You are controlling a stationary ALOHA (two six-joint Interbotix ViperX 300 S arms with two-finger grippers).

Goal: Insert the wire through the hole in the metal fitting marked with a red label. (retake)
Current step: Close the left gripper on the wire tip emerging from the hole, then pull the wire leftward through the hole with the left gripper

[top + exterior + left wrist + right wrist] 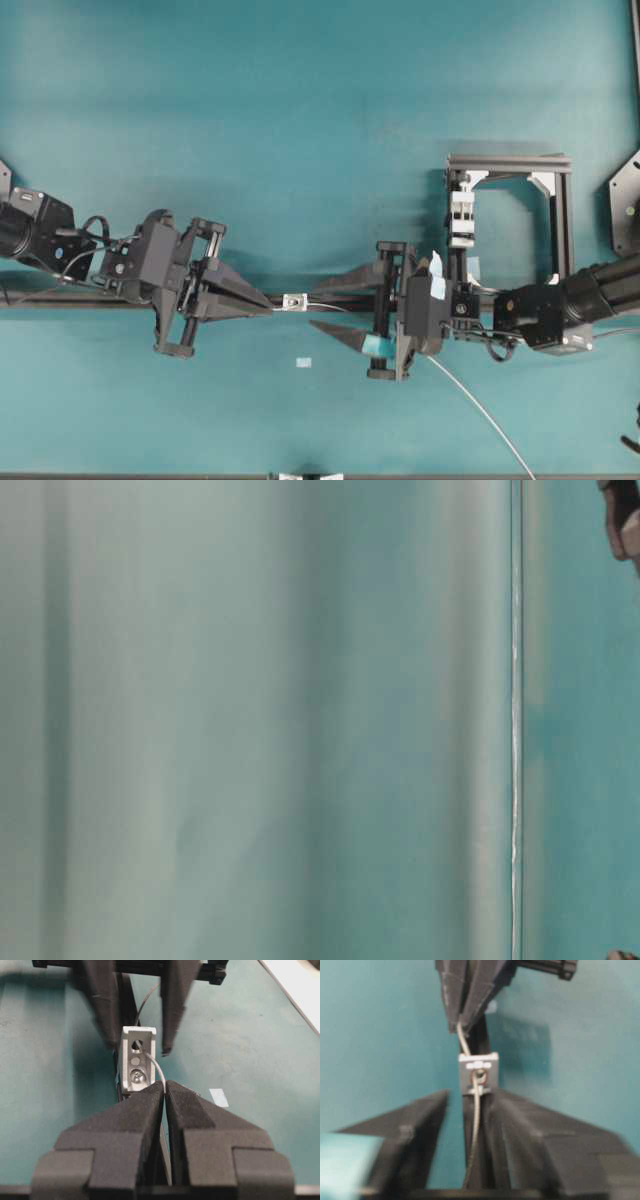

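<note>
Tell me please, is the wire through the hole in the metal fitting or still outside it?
Through. The wire enters the metal fitting on one side and leaves on the other, where the shut left gripper pinches it.

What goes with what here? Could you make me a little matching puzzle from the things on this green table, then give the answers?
Things:
1. left gripper
2. right gripper
3. wire
4. metal fitting

States:
A. jaws spread wide apart
B. silvery block sitting on the black rail
C. jaws pinched shut on a thin strand
D. runs through a hole and out both sides

Pairs: 1-C, 2-A, 3-D, 4-B
</note>
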